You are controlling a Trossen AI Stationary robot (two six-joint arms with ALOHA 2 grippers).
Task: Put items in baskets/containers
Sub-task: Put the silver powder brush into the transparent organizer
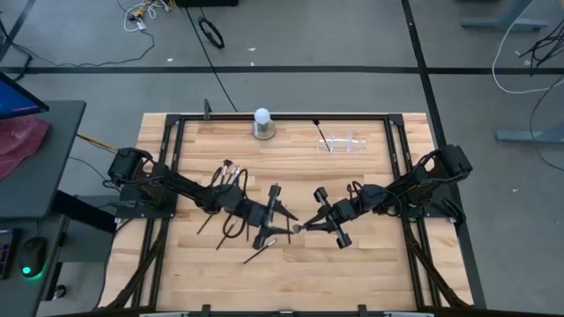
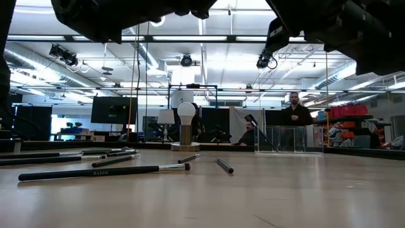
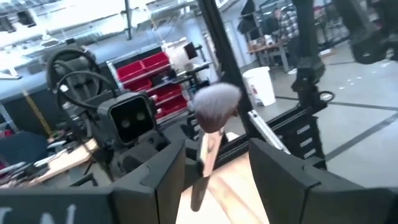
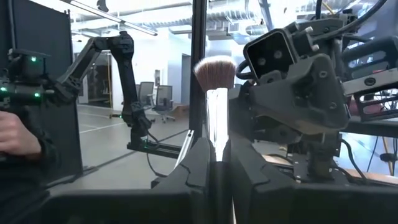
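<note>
Brush [image 4: 214, 93], fluffy-tipped: pinched upright in right gripper [image 4: 217, 165] above desk [image 1: 370, 273] centre. Left gripper [image 3: 214, 180] part open, just short of the brush. Other brushes [image 1: 231, 180] lie left; clear holder [image 1: 344, 143] near far edge.

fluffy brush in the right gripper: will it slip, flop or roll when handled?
Likely stiff: the brush juts straight out of the right gripper, whose jaws are shut on it. Its shiny metal sleeve may be slippery. The body looks round, so it probably rolls if dropped. The bristles look soft; avoid clamping them.
</note>
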